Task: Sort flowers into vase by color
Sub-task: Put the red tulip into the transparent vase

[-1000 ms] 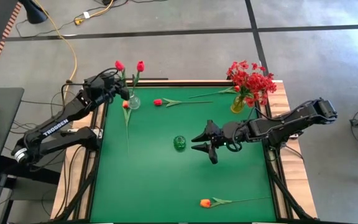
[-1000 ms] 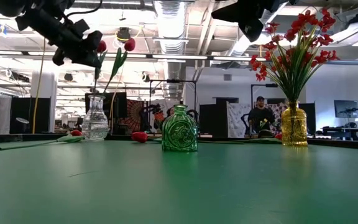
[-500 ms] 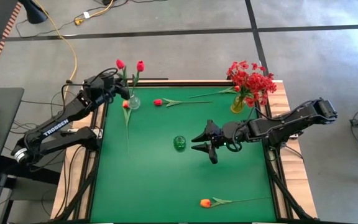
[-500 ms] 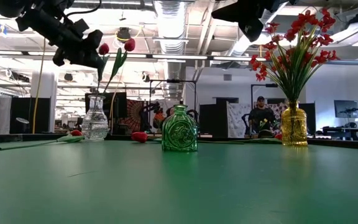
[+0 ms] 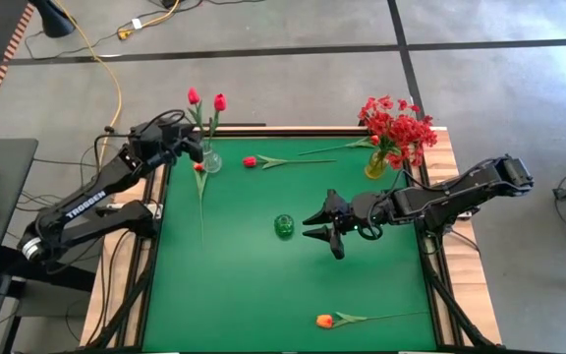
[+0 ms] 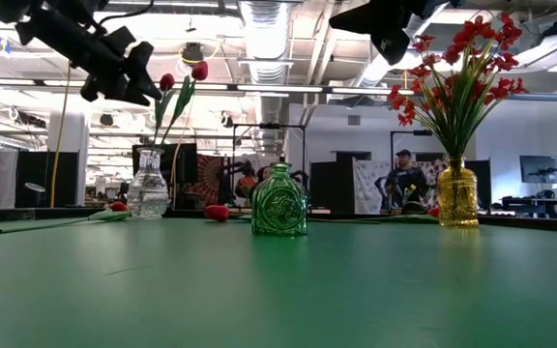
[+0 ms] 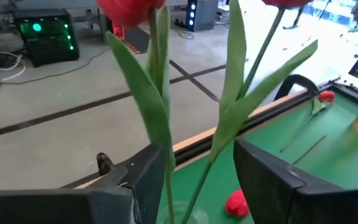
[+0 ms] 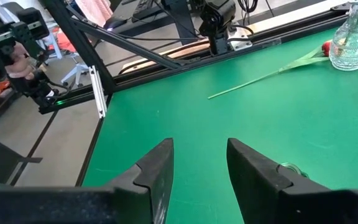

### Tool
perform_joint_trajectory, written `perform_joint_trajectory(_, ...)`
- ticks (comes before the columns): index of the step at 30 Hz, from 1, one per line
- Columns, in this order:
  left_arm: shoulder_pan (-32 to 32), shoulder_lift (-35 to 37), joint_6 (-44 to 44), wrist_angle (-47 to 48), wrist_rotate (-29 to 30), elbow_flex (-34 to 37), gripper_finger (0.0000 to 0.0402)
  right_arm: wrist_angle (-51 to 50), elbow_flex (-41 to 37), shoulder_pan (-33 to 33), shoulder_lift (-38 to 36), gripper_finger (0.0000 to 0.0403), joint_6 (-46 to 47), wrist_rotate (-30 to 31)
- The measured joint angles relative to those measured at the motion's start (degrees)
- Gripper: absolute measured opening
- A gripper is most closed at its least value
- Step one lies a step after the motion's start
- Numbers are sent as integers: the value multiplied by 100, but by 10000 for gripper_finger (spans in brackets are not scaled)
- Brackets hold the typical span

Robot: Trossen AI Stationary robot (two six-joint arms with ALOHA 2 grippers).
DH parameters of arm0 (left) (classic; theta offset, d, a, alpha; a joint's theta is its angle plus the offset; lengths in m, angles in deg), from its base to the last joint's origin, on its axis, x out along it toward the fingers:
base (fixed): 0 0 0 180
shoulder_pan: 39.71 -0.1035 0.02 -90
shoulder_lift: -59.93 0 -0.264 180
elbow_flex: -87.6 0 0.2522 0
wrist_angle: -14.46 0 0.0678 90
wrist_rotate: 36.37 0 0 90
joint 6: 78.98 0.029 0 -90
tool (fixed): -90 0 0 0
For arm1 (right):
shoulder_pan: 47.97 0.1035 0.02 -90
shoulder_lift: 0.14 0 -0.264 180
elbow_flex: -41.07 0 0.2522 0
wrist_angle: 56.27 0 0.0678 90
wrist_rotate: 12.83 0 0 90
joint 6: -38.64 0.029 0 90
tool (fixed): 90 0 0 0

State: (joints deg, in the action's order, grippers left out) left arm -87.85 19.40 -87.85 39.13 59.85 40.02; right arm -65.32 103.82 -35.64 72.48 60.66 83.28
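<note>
Two red tulips (image 5: 220,101) stand in the clear glass vase (image 5: 210,160) at the table's far left, their stems (image 7: 225,112) leaning on its mouth. My left gripper (image 7: 197,171) is open above that vase, one finger on each side of the stems. My right gripper (image 5: 317,228) hangs open, holding nothing, just right of the small green vase (image 5: 283,225) at mid-table. A yellow vase (image 5: 376,165) at the far right holds sprays of red blossoms (image 5: 396,126). Lying flat on the cloth are a red tulip (image 5: 250,161), another one (image 5: 198,167) and an orange tulip (image 5: 325,321).
Another red tulip lies near the yellow vase. The green cloth has open room in its near left half and between the vases. In the low view a person (image 6: 406,179) sits far back in the room.
My left gripper has opened and let go of the tulip stem above the clear vase. The freed tulip has settled a little lower into the vase and stands beside the other one. My right arm has kept still.
</note>
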Motion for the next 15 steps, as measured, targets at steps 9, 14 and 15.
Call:
perform_joint_trajectory(9,307,803,-113,795,-607,-2,188,7,0,-15,2,175,2,-15)
perform_joint_trajectory(14,1038,831,-486,928,-1055,-2,188,101,0,-180,2,175,2,-43)
perform_joint_trajectory(15,1246,792,-551,926,-1053,-2,188,122,0,-228,1,175,1,-88)
